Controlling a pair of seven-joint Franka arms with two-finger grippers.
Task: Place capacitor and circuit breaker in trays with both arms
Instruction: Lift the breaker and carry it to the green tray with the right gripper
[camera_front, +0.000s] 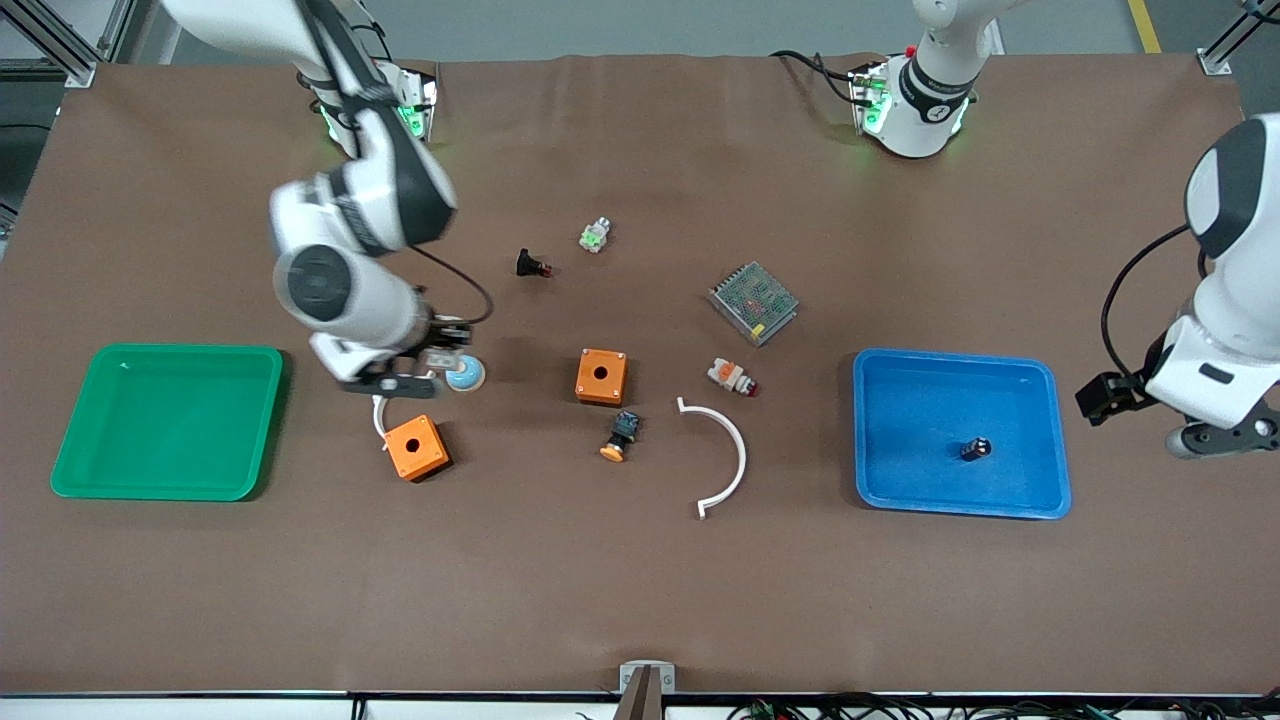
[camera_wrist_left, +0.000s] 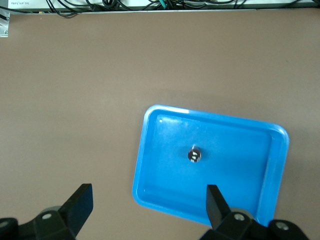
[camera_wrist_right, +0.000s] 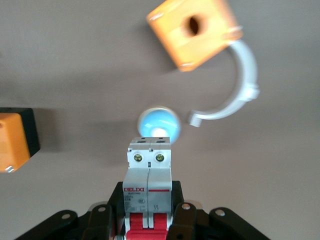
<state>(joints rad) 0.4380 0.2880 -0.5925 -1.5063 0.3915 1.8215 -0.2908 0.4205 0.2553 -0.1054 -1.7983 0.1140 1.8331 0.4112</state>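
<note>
Right gripper (camera_wrist_right: 148, 227) is up over the round blue dome (camera_front: 466, 374), beside the orange box with a round hole (camera_front: 417, 447), its fingers clamped on the small white-grey rectangular circuit breaker with red switch levers (camera_wrist_right: 149, 187). The tiny black cylindrical capacitor with a silvery end (camera_front: 976, 448) lies inside the shallow blue plastic tray (camera_front: 1052, 440) at the left arm's end of the table. Left gripper (camera_wrist_left: 148, 207) hangs over the brown table (camera_front: 640, 590) next to that tray, fingers spread apart and empty.
</note>
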